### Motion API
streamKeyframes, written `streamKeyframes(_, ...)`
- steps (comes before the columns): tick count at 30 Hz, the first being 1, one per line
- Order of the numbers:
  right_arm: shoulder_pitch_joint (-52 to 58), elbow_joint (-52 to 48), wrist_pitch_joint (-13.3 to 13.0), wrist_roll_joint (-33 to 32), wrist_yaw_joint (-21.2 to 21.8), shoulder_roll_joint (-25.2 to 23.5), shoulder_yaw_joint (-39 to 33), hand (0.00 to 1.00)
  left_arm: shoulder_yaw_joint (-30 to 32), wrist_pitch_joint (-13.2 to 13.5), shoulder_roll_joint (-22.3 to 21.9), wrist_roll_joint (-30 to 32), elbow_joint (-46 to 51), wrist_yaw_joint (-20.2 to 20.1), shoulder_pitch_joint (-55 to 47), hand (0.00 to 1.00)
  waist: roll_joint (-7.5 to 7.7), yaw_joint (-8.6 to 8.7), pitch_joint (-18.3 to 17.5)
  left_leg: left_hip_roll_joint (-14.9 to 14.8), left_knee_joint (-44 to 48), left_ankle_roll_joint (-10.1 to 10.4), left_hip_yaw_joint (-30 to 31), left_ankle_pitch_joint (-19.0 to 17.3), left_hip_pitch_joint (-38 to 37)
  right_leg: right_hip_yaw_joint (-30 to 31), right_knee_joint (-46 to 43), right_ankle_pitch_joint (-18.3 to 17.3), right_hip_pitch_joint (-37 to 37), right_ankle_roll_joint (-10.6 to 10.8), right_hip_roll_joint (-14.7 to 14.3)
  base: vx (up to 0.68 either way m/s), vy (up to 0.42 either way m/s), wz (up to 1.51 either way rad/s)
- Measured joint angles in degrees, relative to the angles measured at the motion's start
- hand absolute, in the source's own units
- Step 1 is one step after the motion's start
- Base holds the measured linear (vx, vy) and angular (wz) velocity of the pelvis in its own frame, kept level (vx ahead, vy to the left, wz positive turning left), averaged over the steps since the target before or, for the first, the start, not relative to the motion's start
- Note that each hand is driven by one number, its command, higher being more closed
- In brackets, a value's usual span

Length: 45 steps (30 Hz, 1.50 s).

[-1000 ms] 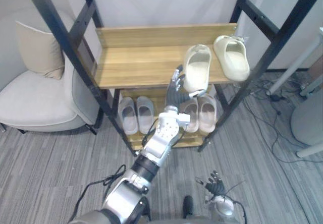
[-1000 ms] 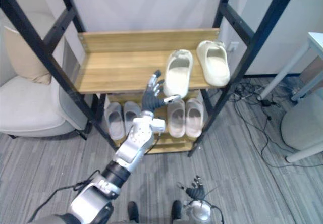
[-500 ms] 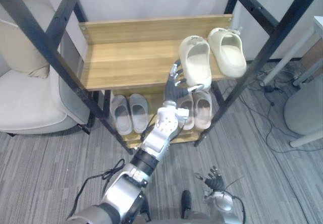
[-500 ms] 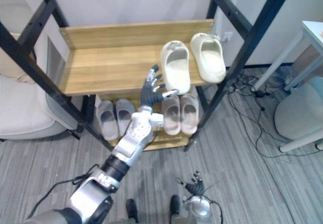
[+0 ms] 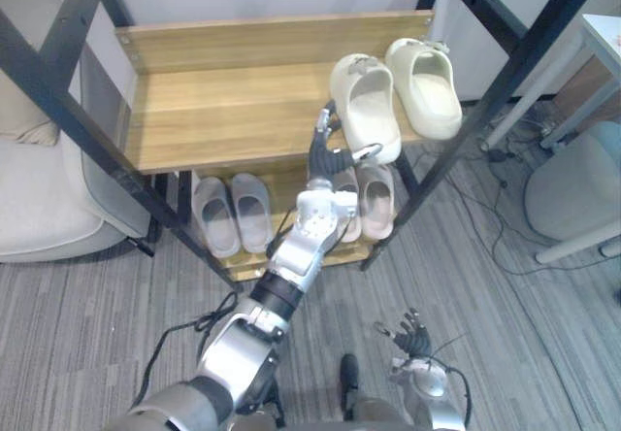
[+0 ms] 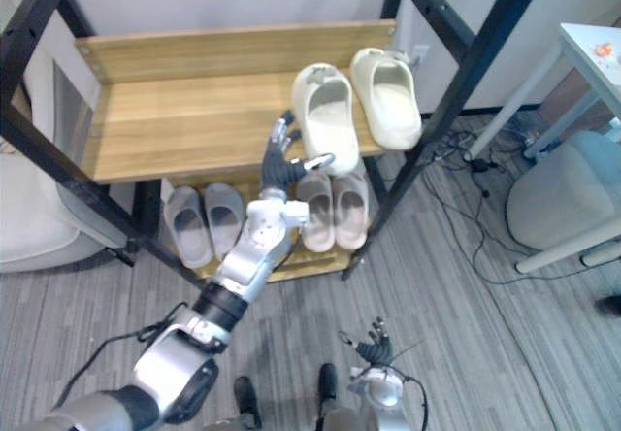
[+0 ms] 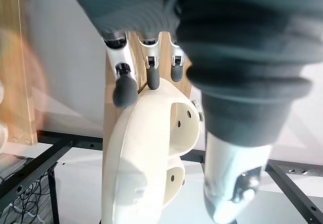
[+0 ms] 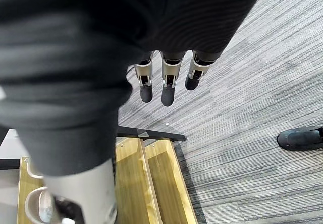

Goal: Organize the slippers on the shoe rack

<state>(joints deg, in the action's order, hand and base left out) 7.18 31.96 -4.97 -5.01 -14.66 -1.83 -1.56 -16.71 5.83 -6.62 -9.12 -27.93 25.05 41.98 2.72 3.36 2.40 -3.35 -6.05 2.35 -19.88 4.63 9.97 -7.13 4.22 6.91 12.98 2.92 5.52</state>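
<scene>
Your left hand [image 5: 325,154], open: wrist view shows straight fingers [image 7: 124,90] touching the cream slipper [image 7: 146,148] at the shelf [image 5: 213,111] front edge, bare boards leftward.

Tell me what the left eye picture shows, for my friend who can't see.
The robot's left hand reaches up to the top of a wooden shoe rack, its fingers touching the side of a cream slipper beside its partner. Two more slipper pairs sit lower in the rack; the right hand hangs open above the carpet.
</scene>
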Motion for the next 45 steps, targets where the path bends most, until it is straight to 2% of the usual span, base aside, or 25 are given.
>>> streamKeyframes(9,-0.27,0.00,-0.05,0.00,-0.01,0.04,-0.01,0.00,0.04,-0.07,0.05,-0.11,-0.99,-0.02,2.36,0.00,0.21,0.13,1.25,0.06,-0.24,-0.09,-1.08,-0.08,0.29,1.11,-0.42,0.00,1.17,0.00,0.00,0.01,0.004,-0.05)
streamKeyframes(13,-0.39,0.01,-0.10,0.00,-0.01,0.04,-0.03,0.00,0.05,-0.08,0.08,-0.13,-1.45,-0.01,3.92,0.00,0.36,0.83,2.16,0.13,-0.25,-0.18,-1.47,-0.15,0.41,1.50,-0.67,0.06,1.66,0.03,0.04,0.01,0.007,-0.06)
streamKeyframes(27,-0.32,0.15,-0.14,0.03,-0.01,0.03,-0.06,0.00,3.86,-0.09,0.21,-1.20,-3.69,0.02,7.07,0.00,0.42,1.53,2.20,0.98,-0.26,-0.38,-3.08,-0.09,1.81,1.19,-0.96,0.76,4.00,0.27,1.27,0.01,0.011,-0.05)
streamKeyframes(36,-0.15,0.32,-0.14,0.11,0.06,-0.44,-0.07,0.00,3.11,-0.37,0.24,-2.26,-3.87,-0.57,7.11,0.00,0.43,1.98,2.21,1.14,-0.26,-1.15,-1.45,0.47,1.53,-0.80,-0.93,1.49,2.81,0.31,1.66,0.05,0.013,0.09)
streamKeyframes(41,0.06,0.58,-0.14,0.08,0.32,-0.42,-0.08,0.00,1.94,-0.27,0.32,-2.36,-3.14,-0.75,6.41,0.00,0.41,1.77,2.22,1.16,-0.26,-1.20,-0.03,0.49,0.54,-2.18,-0.87,1.28,0.97,0.36,1.77,0.05,0.014,0.14)
streamKeyframes(45,0.15,0.75,-0.14,0.00,0.76,-0.36,-0.08,0.00,1.42,1.38,0.43,-2.55,3.44,-2.03,4.21,0.00,0.38,0.57,2.22,0.99,-0.25,-0.82,1.97,0.28,-0.29,-4.39,-0.93,0.44,-0.96,0.32,1.76,0.06,0.007,0.26)
